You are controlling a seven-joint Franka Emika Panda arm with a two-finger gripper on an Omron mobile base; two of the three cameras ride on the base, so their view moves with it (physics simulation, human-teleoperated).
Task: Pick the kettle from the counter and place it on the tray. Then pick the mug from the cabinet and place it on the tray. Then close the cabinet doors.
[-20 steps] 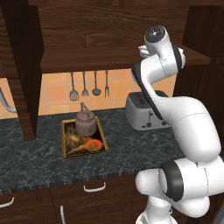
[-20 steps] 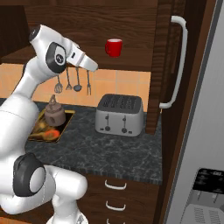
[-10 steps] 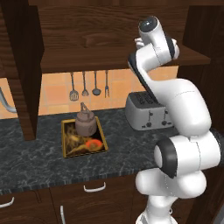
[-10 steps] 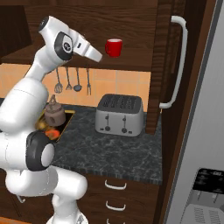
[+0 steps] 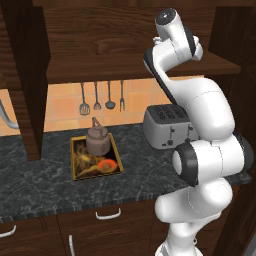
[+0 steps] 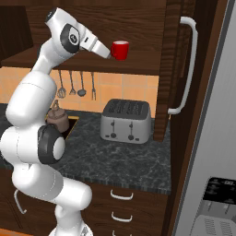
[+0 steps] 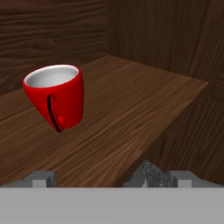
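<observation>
A dark marbled counter [image 5: 45, 185] runs under a brown wood cabinet [image 5: 100, 45]. The kettle [image 5: 97, 141] sits on the tray [image 5: 75, 160]. The red mug [image 6: 120, 50] stands on the shelf, just ahead of the gripper [image 6: 109, 51], whose fingers [image 7: 41, 177] are spread and empty. The toaster [image 6: 125, 120] is partly hidden in the left base view.

No readable text, labels, brands or numbers anywhere. Panel on grey appliance [image 6: 216, 207] at right edge of right base view carries pale marks, too small and blurred to read.
</observation>
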